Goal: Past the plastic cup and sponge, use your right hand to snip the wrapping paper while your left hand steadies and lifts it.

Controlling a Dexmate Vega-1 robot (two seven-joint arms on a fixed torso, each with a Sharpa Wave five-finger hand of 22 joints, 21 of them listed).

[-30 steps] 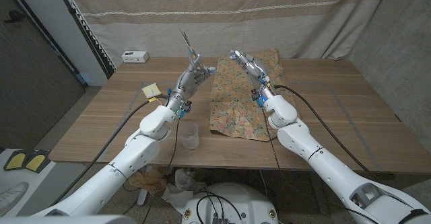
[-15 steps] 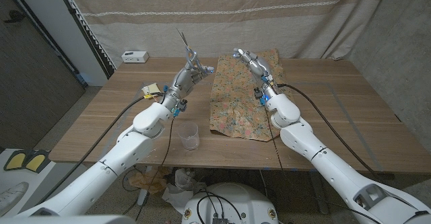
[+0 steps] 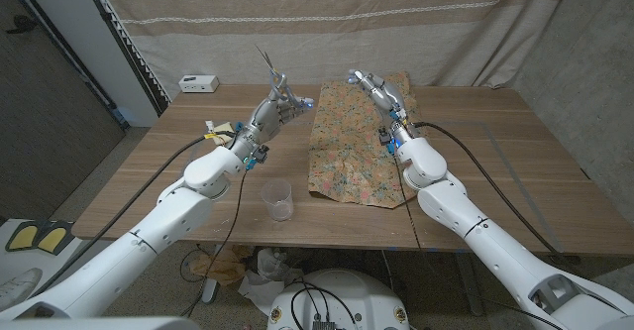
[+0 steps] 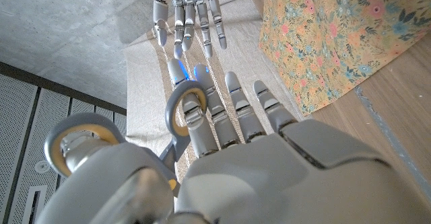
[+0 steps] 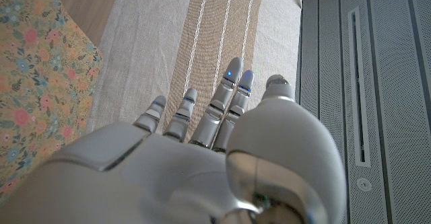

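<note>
The floral wrapping paper [image 3: 352, 152] [image 4: 337, 35] [image 5: 27, 83] lies flat on the wooden table. My left hand [image 3: 280, 104] [image 4: 236, 157] is raised beside the paper's far left corner. It holds scissors [image 3: 269, 67] with grey, yellow-lined handle rings [image 4: 182, 106], blades pointing up. My right hand [image 3: 374, 87] [image 5: 188, 157] [image 4: 185, 12] hovers over the paper's far edge with its fingers stretched out and apart, holding nothing.
A clear plastic cup [image 3: 278, 200] stands near the front edge, below my left forearm. A yellow sponge [image 3: 222, 132] lies left of that arm. A small white box [image 3: 198, 82] sits at the far left. A striped curtain [image 3: 327, 13] hangs behind the table [image 3: 495, 162].
My left arm has swung a little to the left while its hand keeps the scissors up. My right hand has drifted slightly right and farther along the paper's far edge.
</note>
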